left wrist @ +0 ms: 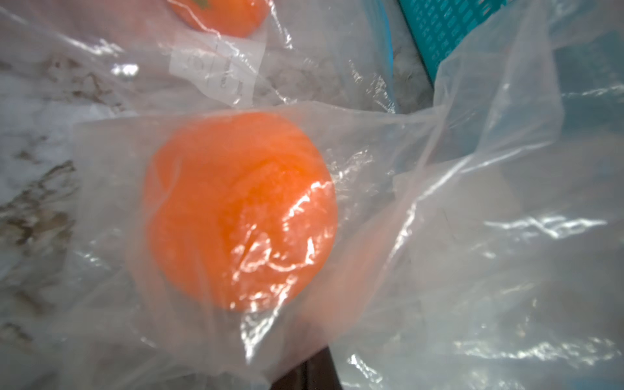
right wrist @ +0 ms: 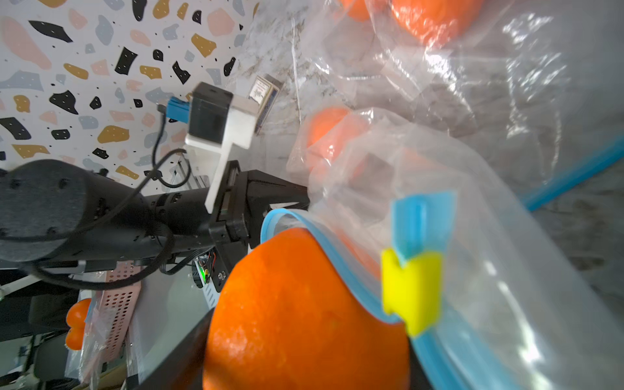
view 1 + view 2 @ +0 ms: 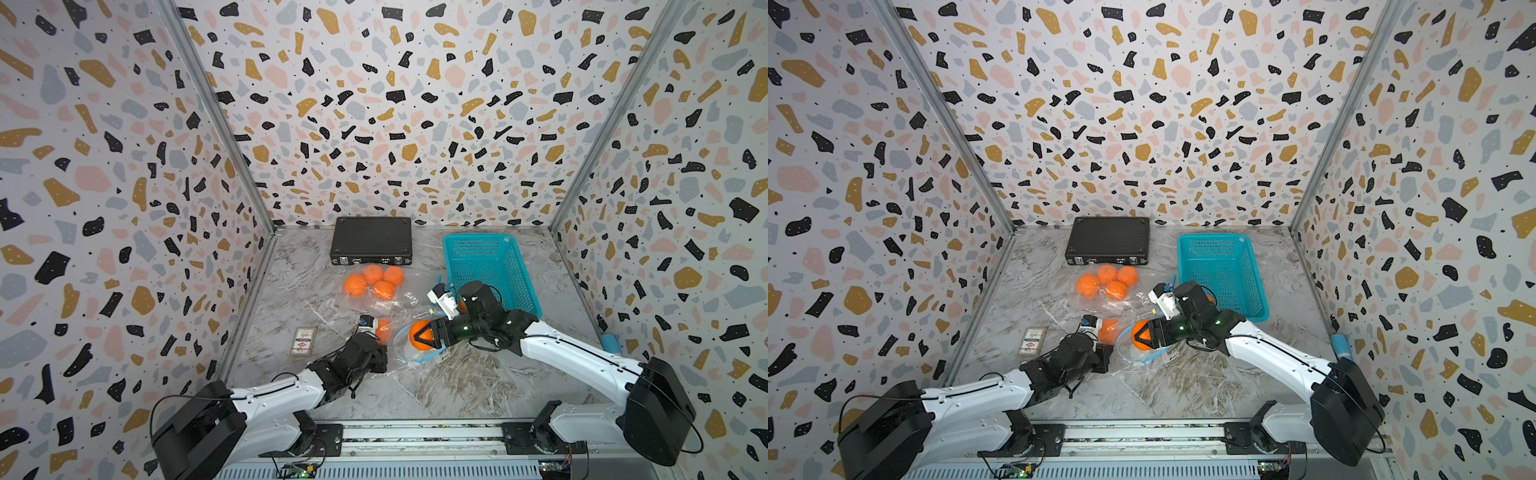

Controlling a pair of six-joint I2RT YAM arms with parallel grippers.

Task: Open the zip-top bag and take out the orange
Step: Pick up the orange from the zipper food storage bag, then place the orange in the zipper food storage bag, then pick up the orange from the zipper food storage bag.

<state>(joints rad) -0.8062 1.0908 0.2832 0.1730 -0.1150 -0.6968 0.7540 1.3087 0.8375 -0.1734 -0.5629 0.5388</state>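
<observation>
Right fingers (image 3: 433, 337) clasp orange (image 2: 304, 320) — either side, at zip-top bag (image 2: 523, 287) mouth

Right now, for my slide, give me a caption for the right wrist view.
Right gripper holds the orange at the open mouth of the zip-top bag, beside the yellow slider.

Left wrist view is pretty mushy: bagged orange (image 1: 236, 209) smeared behind the bag (image 1: 472, 236). In a top view the left gripper (image 3: 382, 356) tips are buried. Also the held orange (image 2: 304, 320) runs off the edge, card (image 3: 303, 341) print unreadable.
</observation>
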